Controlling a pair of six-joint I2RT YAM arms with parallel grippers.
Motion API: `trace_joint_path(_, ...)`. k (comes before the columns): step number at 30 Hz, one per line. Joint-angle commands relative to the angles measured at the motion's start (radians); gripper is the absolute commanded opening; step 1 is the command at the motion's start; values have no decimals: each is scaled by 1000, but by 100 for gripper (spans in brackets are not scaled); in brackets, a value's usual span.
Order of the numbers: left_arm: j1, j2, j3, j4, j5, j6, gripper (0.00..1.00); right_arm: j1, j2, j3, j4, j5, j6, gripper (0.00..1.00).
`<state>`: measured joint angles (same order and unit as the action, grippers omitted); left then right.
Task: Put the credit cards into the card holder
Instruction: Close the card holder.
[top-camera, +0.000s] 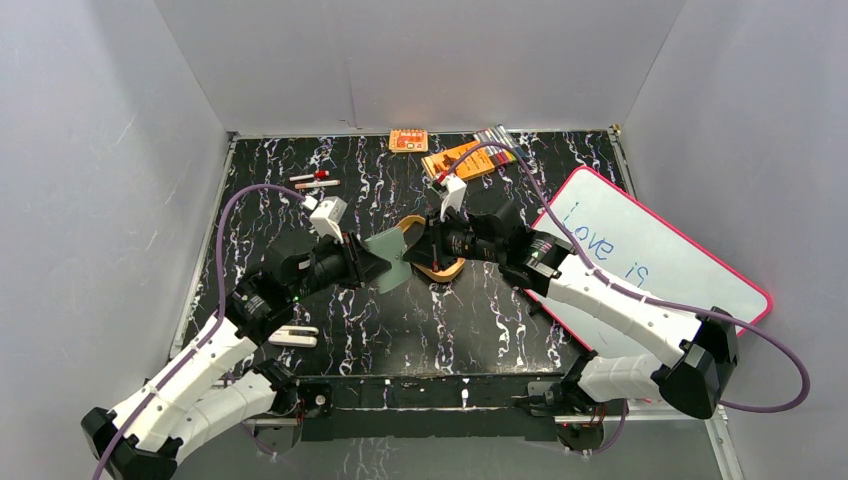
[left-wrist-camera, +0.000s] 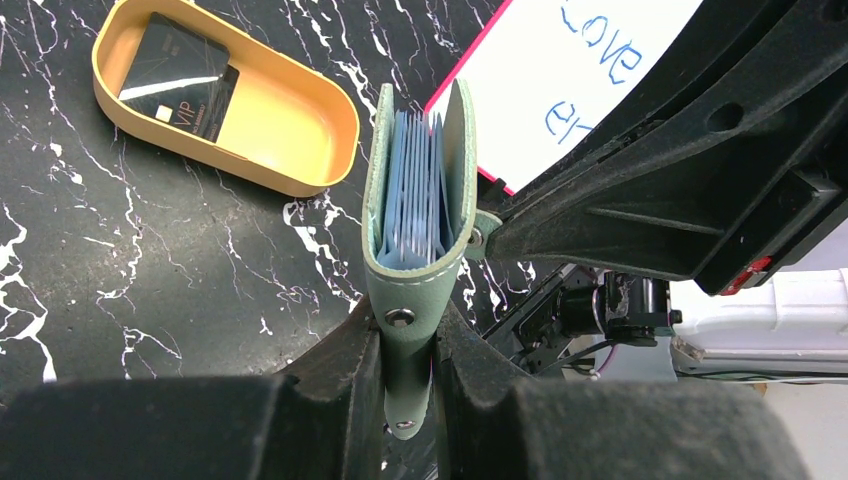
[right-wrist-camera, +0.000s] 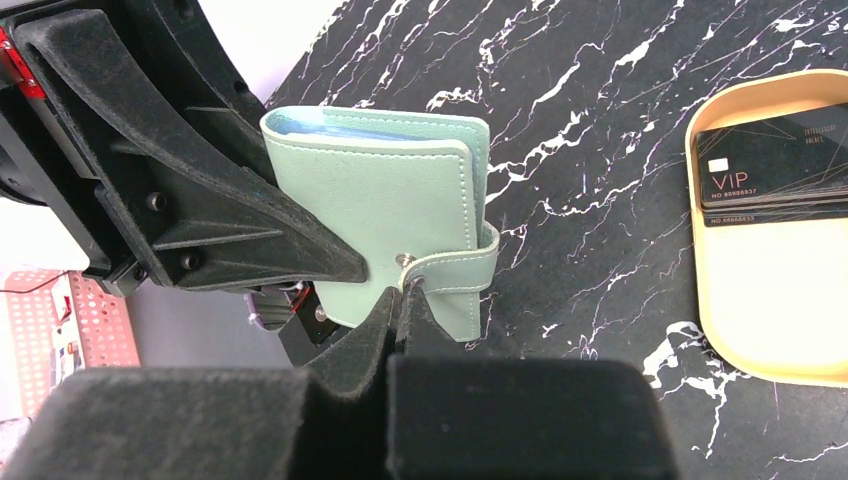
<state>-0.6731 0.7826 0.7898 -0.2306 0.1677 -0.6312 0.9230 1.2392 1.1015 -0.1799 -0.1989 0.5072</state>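
Note:
My left gripper (left-wrist-camera: 408, 345) is shut on the spine of the sage-green card holder (left-wrist-camera: 415, 200) and holds it upright above the table; it also shows in the top view (top-camera: 385, 262). Its pale blue pockets show between the covers. My right gripper (right-wrist-camera: 405, 298) is shut on the snap tab (right-wrist-camera: 455, 270), which wraps round the holder's (right-wrist-camera: 390, 210) free edge. Dark credit cards (right-wrist-camera: 770, 165) lie stacked in the tan oval tray (right-wrist-camera: 770, 320), apart from both grippers. They also show in the left wrist view (left-wrist-camera: 180, 85).
A pink-edged whiteboard (top-camera: 640, 260) lies at the right. An orange booklet (top-camera: 408, 140) and a pack of pens (top-camera: 470, 158) lie at the back. Two markers (top-camera: 313, 180) lie at the back left. A white object (top-camera: 293, 335) lies by the left arm.

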Motion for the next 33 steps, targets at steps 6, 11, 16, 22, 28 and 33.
trace_joint_path(6, 0, 0, 3, 47, 10, 1, 0, 1, 9, 9, 86, -46, 4, 0)
trace_joint_path(11, 0, -1, 6, 47, 13, 2, 0, 1, 16, 11, 80, -48, -5, 0)
trace_joint_path(16, 0, -2, 5, 47, 12, 5, 0, 3, 21, 14, 73, -56, -14, 0)
trace_joint_path(22, 0, -5, 5, 44, 17, 5, 0, 7, 21, 10, 61, -42, -36, 0)
trace_joint_path(28, 0, -1, 5, 47, 41, 1, 0, 9, 27, 9, 68, -47, -35, 0)
trace_joint_path(33, 0, -1, 10, 52, 69, 8, 0, 11, 32, 12, 67, -47, -35, 0)
